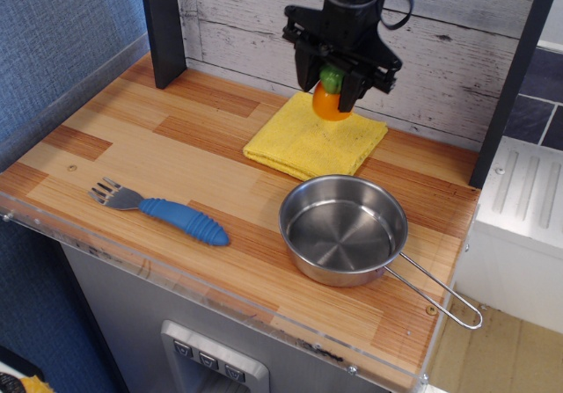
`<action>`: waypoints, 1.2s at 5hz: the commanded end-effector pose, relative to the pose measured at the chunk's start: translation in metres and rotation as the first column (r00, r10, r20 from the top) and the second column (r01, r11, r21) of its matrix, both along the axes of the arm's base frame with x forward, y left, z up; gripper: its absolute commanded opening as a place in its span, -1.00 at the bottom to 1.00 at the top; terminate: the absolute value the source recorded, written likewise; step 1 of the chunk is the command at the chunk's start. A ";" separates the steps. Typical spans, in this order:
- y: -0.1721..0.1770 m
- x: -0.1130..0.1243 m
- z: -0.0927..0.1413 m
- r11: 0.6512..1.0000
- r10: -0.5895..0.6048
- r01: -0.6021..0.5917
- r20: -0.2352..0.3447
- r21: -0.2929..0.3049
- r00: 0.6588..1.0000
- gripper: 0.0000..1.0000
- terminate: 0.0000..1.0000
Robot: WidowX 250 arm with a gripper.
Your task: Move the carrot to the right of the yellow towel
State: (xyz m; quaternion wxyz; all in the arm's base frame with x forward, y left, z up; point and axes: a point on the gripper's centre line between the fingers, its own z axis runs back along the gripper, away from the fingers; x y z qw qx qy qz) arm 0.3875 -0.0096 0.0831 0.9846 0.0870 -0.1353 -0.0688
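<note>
The carrot [329, 98] is a small orange toy with a green top. My gripper [332, 94] is shut on it and holds it in the air above the far part of the yellow towel [314, 139]. The towel lies flat on the wooden counter against the back wall, just behind the steel pan. The black fingers [309, 70] hide part of the carrot's green top.
A steel pan [343, 229] with a wire handle sits at the front right. A blue-handled fork [163, 210] lies at the front left. A dark post [161, 25] stands at the back left, another [510, 76] at the right. Bare wood [422, 160] lies right of the towel.
</note>
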 end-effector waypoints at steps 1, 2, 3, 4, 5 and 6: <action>-0.028 -0.001 0.041 0.994 -0.104 0.107 0.098 -0.025 0.990 -1.00 -1.00; -0.054 -0.001 0.040 0.982 -0.181 0.185 0.099 -0.040 0.979 -1.00 -1.00; -0.072 -0.003 0.032 0.968 -0.241 0.246 0.093 -0.049 0.966 -1.00 -1.00; -0.083 -0.008 0.017 0.947 -0.298 0.305 0.073 -0.099 0.952 -1.00 -1.00; -0.084 -0.013 0.002 0.947 -0.308 0.310 0.032 -0.089 0.951 -1.00 -1.00; -0.079 -0.014 -0.008 0.947 -0.313 0.313 0.013 -0.069 0.950 -1.00 -1.00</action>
